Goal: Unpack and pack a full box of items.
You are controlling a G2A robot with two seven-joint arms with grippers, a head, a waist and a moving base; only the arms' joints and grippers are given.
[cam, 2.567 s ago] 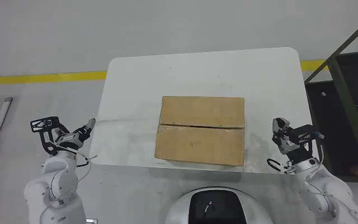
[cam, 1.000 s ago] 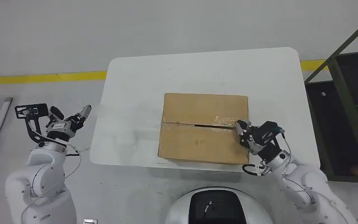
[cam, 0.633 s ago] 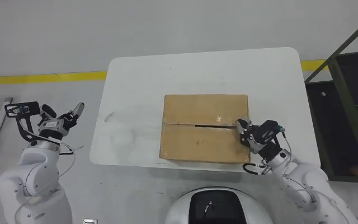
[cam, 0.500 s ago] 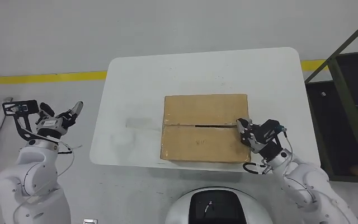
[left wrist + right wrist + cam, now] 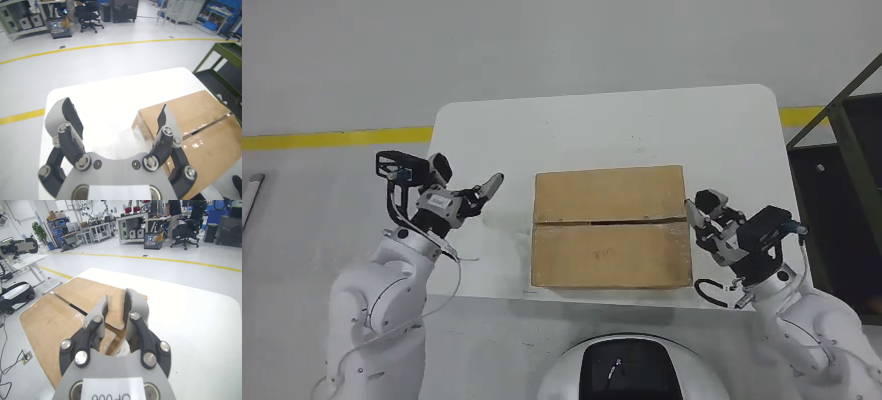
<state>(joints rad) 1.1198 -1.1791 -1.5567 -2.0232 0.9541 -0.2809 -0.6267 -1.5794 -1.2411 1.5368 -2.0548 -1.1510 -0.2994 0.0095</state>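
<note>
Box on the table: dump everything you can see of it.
The box is plain brown cardboard, rectangular, lying flat on the table, toward the robot's side. Two top flaps are down, meeting at a lengthwise seam with a narrow dark gap. Glossy clear tape shows by the seam toward the right end, and a small pen scribble marks the near flap. Contents are hidden. The right pincer sits at the seam's right end; contact cannot be judged.

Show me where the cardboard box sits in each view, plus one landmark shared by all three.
Top view: cardboard box in the middle of the table.
Left wrist view: beyond the left gripper, partly behind one of its jaws.
Right wrist view: directly past the right gripper.
Shared landmark: the seam between its two top flaps.
</note>
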